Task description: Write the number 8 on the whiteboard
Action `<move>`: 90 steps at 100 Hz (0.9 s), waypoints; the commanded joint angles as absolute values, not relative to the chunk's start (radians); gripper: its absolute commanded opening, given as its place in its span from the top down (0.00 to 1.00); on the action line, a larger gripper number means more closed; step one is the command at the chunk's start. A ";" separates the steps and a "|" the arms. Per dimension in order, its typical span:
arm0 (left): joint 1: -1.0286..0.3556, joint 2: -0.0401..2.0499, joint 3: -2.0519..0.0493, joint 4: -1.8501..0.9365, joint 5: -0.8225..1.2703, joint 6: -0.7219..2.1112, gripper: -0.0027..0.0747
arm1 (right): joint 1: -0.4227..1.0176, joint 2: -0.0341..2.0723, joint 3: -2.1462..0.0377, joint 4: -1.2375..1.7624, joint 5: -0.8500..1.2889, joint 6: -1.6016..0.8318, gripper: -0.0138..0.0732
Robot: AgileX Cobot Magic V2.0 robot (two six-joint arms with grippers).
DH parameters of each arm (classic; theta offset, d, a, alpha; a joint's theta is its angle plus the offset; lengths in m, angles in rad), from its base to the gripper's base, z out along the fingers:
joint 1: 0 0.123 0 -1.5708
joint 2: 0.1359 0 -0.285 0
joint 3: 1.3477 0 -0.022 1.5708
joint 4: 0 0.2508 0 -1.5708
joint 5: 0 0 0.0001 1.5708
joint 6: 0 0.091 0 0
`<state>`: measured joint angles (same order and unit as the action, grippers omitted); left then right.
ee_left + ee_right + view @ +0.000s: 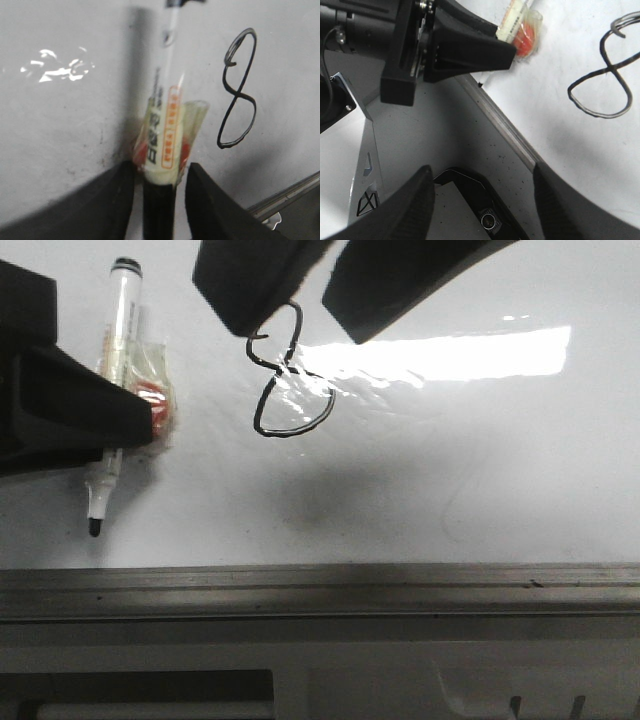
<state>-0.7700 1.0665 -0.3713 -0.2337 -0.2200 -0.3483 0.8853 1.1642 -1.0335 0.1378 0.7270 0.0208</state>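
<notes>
A black hand-drawn number 8 [290,380] stands on the glossy whiteboard [450,490]; it also shows in the left wrist view [237,92] and the right wrist view [605,80]. A white marker [120,330] with a loose clear and red wrapper is just above the board left of the 8, black tip toward the front edge. My left gripper [161,175] straddles the marker [162,120], with a narrow gap on each side. My right gripper [300,330] hovers open and empty over the top of the 8, its jaws wide apart [480,180].
The board's grey metal frame [320,590] runs along the front edge, with the grey robot base below it [420,130]. A bright light reflection [470,355] lies right of the 8. Faint grey smudges mark the board.
</notes>
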 commanded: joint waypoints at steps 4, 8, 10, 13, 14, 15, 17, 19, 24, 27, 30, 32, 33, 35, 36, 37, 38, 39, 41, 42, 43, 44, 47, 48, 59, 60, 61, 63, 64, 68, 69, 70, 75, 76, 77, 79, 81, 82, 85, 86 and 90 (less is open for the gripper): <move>-0.765 1.055 -0.399 -0.240 -0.276 -0.355 0.48 | 0.882 1.148 -1.059 0.130 0.665 0.016 0.41; -0.765 1.047 -0.399 -0.240 -0.276 -0.355 0.48 | 0.882 1.146 -1.059 0.127 0.665 0.016 0.42; -0.765 1.043 -0.399 -0.240 -0.276 -0.355 0.48 | 0.882 1.143 -1.059 0.121 0.665 0.016 0.43; -0.765 1.034 -0.399 -0.240 -0.276 -0.355 0.48 | 0.882 1.141 -1.059 0.109 0.665 0.016 0.47; -0.765 1.032 -0.399 -0.240 -0.276 -0.355 0.48 | 0.882 1.139 -1.059 0.105 0.665 0.016 0.48; -0.765 1.027 -0.399 -0.240 -0.276 -0.355 0.48 | 0.882 1.139 -1.059 0.103 0.665 0.016 0.51; -0.765 1.019 -0.399 -0.240 -0.276 -0.355 0.48 | 0.882 1.133 -1.059 0.098 0.665 0.016 0.54; -0.765 1.012 -0.399 -0.238 -0.276 -0.355 0.49 | 0.882 1.129 -1.059 0.091 0.665 0.016 0.59; -0.765 0.984 -0.399 -0.214 -0.276 -0.355 0.51 | 0.882 1.111 -1.059 0.073 0.661 0.016 0.72; -0.765 0.967 -0.397 -0.182 -0.273 -0.355 0.55 | 0.882 1.099 -1.058 0.060 0.651 0.016 0.81; -0.765 0.949 -0.397 -0.161 -0.266 -0.355 0.59 | 0.882 1.087 -1.054 0.044 0.646 0.016 0.88; -0.765 0.935 -0.395 -0.152 -0.256 -0.355 0.63 | 0.882 1.078 -1.051 0.035 0.640 0.016 0.93; -0.765 0.924 -0.395 -0.150 -0.250 -0.355 0.65 | 0.882 1.070 -1.045 0.030 0.634 0.019 0.92; -0.765 0.913 -0.394 -0.148 -0.241 -0.355 0.69 | 0.882 1.063 -1.042 0.028 0.631 0.019 0.92; -0.765 0.901 -0.394 -0.148 -0.238 -0.355 0.70 | 0.882 1.059 -1.040 0.028 0.630 0.019 0.91; -0.765 0.895 -0.393 -0.148 -0.236 -0.355 0.74 | 0.882 1.051 -1.036 0.026 0.626 0.019 0.91; -0.765 0.884 -0.393 -0.148 -0.231 -0.355 0.75 | 0.882 1.047 -1.034 0.023 0.624 0.019 0.91; -0.765 0.879 -0.390 -0.148 -0.231 -0.355 0.79 | 0.882 1.038 -1.032 0.020 0.623 0.019 0.91; -0.765 0.861 -0.388 -0.148 -0.229 -0.355 0.84 | 0.882 1.024 -1.024 0.017 0.616 0.019 0.91; -0.765 0.855 -0.385 -0.148 -0.227 -0.355 0.86 | 0.882 1.019 -1.019 0.015 0.614 0.019 0.91; -0.765 0.843 -0.385 -0.147 -0.227 -0.355 0.88 | 0.882 1.014 -1.016 0.014 0.612 0.019 0.91; -0.765 0.837 -0.383 -0.145 -0.227 -0.355 0.91 | 0.882 1.004 -1.010 0.010 0.610 0.019 0.91; -0.765 0.812 -0.379 -0.134 -0.225 -0.355 0.98 | 0.882 0.983 -0.996 0.000 0.600 0.019 0.91; -0.765 0.800 -0.376 -0.128 -0.225 -0.355 0.99 | 0.882 0.971 -0.991 0.000 0.594 0.019 0.91; -0.765 0.690 -0.358 -0.051 -0.220 -0.355 0.99 | 0.882 0.868 -0.888 -0.039 0.491 0.019 0.91; -0.765 0.683 -0.357 -0.047 -0.220 -0.355 0.99 | 0.882 0.852 -0.880 -0.040 0.473 0.019 0.91; -0.765 0.676 -0.354 -0.044 -0.220 -0.355 0.99 | 0.882 0.844 -0.863 -0.040 0.464 0.019 0.91; -0.765 0.655 -0.349 -0.039 -0.220 -0.355 0.99 | 0.882 0.817 -0.838 -0.040 0.440 0.019 0.91; -0.765 0.641 -0.345 -0.039 -0.220 -0.355 0.99 | 0.882 0.809 -0.829 -0.040 0.432 0.019 0.91; -0.765 0.600 -0.332 -0.039 -0.220 -0.355 0.99 | 0.882 0.745 -0.772 -0.041 0.390 0.019 0.91; -0.765 0.586 -0.330 -0.039 -0.220 -0.355 0.99 | 0.882 0.736 -0.772 -0.041 0.385 0.019 0.91; -0.765 0.580 -0.325 -0.036 -0.220 -0.355 0.99 | 0.882 0.726 -0.756 -0.041 0.380 0.019 0.91; -0.765 0.536 -0.307 -0.015 -0.220 -0.355 0.99 | 0.882 0.659 -0.701 -0.041 0.356 0.019 0.91; -0.765 0.524 -0.305 -0.011 -0.219 -0.355 0.99 | 0.882 0.649 -0.694 -0.042 0.351 0.019 0.91; -0.765 0.517 -0.299 0.000 -0.215 -0.355 0.99 | 0.882 0.630 -0.678 -0.042 0.349 0.019 0.91; -0.765 0.498 -0.290 0.013 -0.208 -0.355 0.99 | 0.882 0.600 -0.656 -0.042 0.341 0.019 0.91; -0.765 0.480 -0.280 0.022 -0.199 -0.355 0.99 | 0.882 0.570 -0.642 -0.042 0.336 0.019 0.91; -0.765 0.474 -0.277 0.030 -0.194 -0.355 0.99 | 0.882 0.560 -0.628 -0.042 0.337 0.019 0.91; -0.765 0.451 -0.265 0.041 -0.177 -0.355 0.99 | 0.882 0.520 -0.602 -0.042 0.334 0.019 0.91; -0.765 0.440 -0.259 0.041 -0.172 -0.355 0.99 | 0.882 0.499 -0.590 -0.042 0.334 0.019 0.91; -0.765 0.406 -0.245 0.043 -0.147 -0.355 0.99 | 0.882 0.449 -0.560 -0.042 0.338 0.019 0.91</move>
